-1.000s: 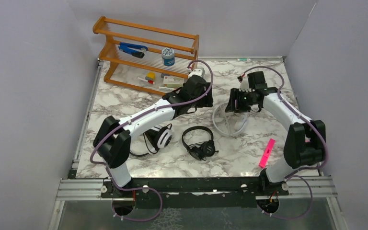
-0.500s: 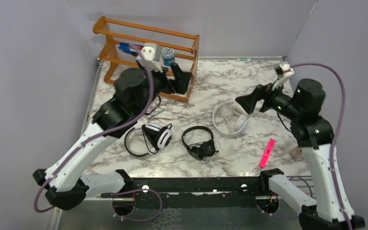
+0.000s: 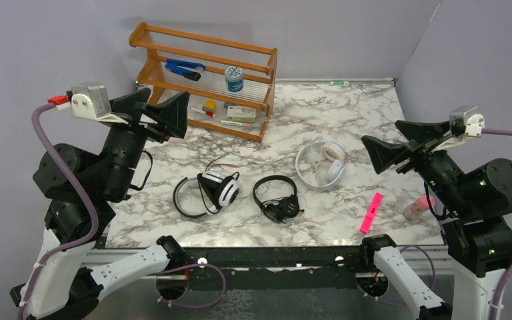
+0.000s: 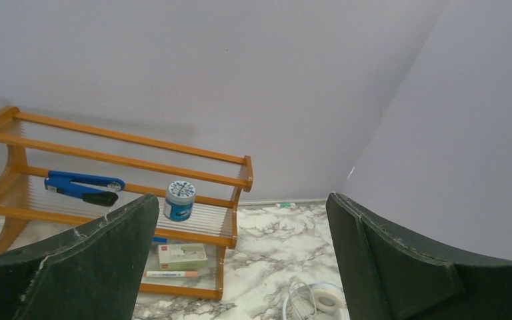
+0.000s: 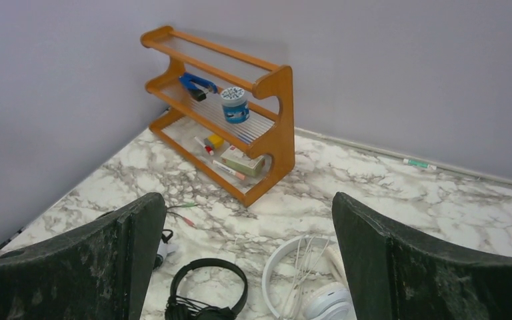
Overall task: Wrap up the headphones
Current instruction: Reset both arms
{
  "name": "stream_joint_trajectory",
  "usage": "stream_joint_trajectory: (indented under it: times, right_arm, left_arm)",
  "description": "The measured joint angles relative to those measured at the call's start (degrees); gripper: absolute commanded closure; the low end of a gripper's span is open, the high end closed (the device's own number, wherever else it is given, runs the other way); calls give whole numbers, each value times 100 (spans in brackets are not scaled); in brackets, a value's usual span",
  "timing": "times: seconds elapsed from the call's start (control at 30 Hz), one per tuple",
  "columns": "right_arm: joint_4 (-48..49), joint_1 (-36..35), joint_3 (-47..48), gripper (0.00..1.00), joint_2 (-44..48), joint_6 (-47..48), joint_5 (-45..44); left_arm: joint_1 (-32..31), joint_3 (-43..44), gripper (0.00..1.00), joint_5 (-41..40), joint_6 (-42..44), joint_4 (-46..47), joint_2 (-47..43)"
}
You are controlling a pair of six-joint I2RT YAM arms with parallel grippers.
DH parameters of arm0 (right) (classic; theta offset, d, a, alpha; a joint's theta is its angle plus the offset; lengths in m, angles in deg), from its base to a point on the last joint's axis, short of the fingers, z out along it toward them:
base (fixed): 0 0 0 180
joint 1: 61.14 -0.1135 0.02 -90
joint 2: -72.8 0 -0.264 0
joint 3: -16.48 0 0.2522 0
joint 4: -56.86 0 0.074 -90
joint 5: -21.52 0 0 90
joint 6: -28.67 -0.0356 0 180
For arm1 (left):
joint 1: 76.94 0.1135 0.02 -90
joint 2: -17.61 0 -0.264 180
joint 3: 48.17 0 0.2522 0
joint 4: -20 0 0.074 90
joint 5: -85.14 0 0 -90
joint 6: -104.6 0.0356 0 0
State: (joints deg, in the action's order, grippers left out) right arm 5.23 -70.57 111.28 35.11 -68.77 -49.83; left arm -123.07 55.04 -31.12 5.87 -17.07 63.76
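— Which step was the robot on?

— Judging by the pose, none was in hand. The left gripper [image 3: 160, 112] and the right gripper [image 3: 400, 141] both hung high above the table's side edges, jaws spread wide with nothing between them.

— And the headphones?

— All 3 lay in a row on the marble table [image 3: 347, 107], well apart from either gripper: the white pair with black ear pads [image 3: 221, 189] on the left, the all-black pair [image 3: 277, 199] in the middle, the all-white pair [image 3: 321, 165] to the right. The black cord [image 3: 203, 197] of the left pair lay loose beside it, so it looked unwrapped. Whether the others were done could not be told.

— So the next move?

— Probably 1 arm descending to pin a headband while the other caught its cord.

— The room?

— Plain grey walls [image 3: 347, 33] on 3 sides, a wooden rack [image 3: 260, 67] at the back, and a pink marker [image 3: 371, 212] near the front.
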Motion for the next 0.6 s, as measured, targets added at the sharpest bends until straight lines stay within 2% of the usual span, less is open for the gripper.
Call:
stream_joint_trajectory:
  times: [0.17, 0.6]
  right_arm:
    - [-114, 0, 527, 0, -50, 109, -142]
    - [-422, 0, 999, 0, -278, 164, -431]
  left_arm:
    - [0, -136, 1, -160, 50, -63, -4]
    - [0, -428, 1, -184, 44, -87, -251]
